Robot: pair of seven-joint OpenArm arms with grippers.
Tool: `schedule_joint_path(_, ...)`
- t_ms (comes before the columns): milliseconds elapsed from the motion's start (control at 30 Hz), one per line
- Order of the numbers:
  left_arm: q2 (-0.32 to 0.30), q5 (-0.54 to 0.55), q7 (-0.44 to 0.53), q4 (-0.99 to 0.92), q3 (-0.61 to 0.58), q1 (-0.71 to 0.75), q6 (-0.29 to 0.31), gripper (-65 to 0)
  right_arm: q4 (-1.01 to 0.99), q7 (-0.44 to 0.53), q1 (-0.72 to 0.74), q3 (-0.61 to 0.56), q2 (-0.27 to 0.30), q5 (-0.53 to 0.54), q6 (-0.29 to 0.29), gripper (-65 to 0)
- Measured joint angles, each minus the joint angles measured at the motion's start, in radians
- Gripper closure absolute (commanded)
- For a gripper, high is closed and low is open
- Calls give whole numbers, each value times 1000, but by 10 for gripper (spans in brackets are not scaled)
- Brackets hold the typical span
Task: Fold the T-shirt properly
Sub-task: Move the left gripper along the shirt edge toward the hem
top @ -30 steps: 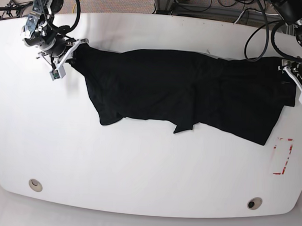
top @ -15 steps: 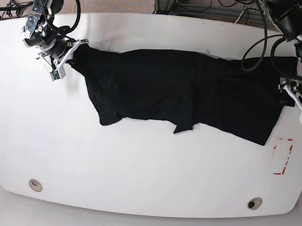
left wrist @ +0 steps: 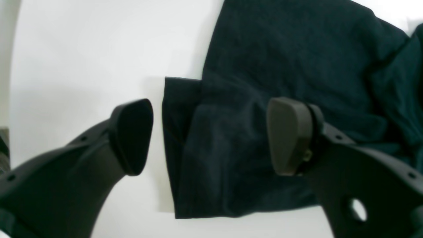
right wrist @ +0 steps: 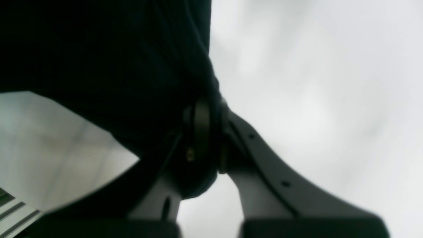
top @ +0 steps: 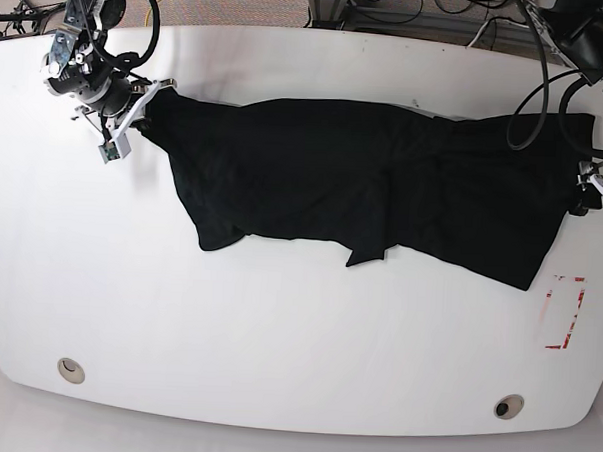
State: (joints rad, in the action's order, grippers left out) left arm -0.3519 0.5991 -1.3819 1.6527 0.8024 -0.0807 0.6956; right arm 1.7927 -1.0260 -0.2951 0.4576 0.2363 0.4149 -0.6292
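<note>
A: Base view, left to right. The right gripper (top: 147,97) sat at the far-left corner of the T-shirt (top: 364,179), same spot as a second before. Jaws clenched on the cloth; the right wrist view showed black fabric pinched between the fingers (right wrist: 201,132).

B: And the shirt itself?

A: Spread flat across the upper middle of the white table (top: 277,325), long axis left-right. A small flap (top: 368,254) stuck out at the lower edge, unchanged.

B: Right side?

A: That's what differed. A second earlier the left gripper (top: 595,194) was at the shirt's right edge, open above the fabric. Since then it had backed off toward the frame's right border. The cloth beneath it lay flat, corner up near the table's far edge.

B: Jaws?

A: Spread wide in the left wrist view, hovering above the shirt's edge, nothing between the pads (left wrist: 287,135). Red-marked rectangle (top: 566,313) below, unmoved.
</note>
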Motion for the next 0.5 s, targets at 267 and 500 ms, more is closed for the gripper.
schedule_joint_path(267, -3, 22, -7, 69, -22, 40, 2, -279, 0, 1, 0, 0, -4, -11, 0, -9)
schedule_joint_path(500, -1, 1, 9, 66, -13, 64, 2, -406, 0, -5, 0, -3, -6, -9, -26, -10)
